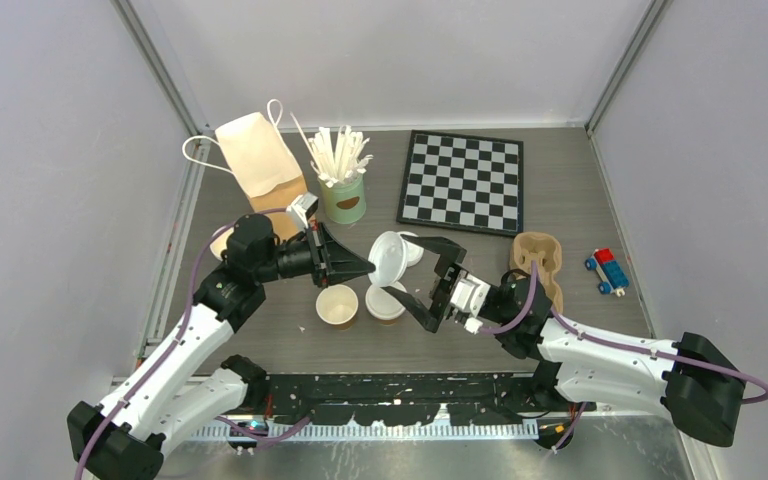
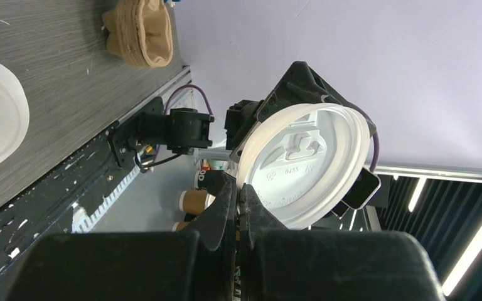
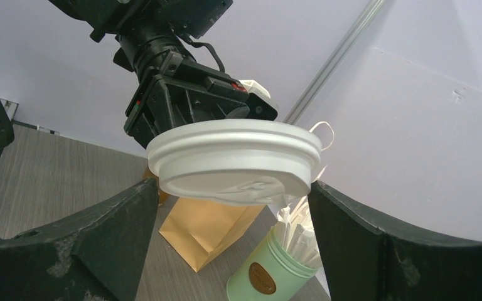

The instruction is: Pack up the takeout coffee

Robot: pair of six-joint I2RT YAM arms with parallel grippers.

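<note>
1. The left claw [image 1: 368, 266] was clenched on the rim of a white lid [image 1: 388, 258], holding it on edge above the worktop [image 1: 290, 335], in front of the mint-green can [image 1: 343, 197] and a little to its right.
2. The right claw [image 1: 407, 267] was spread wide, with one finger on each side of that lid. Whether the fingers touched the rim could not be told.
3. An open tan cup [image 1: 337, 306] stood upright nearer the arms than the can, directly in front of it.
4. A second cup [image 1: 385, 303], capped in white, stood just to the right of the open one, below the held lid.
5. A brown paper bag [image 1: 260, 165] stood just left of the can.
6. A chessboard [image 1: 463, 182] lay to the can's right. The pulp cup tray [image 1: 537, 258] sat further right and nearer the arms.
</note>
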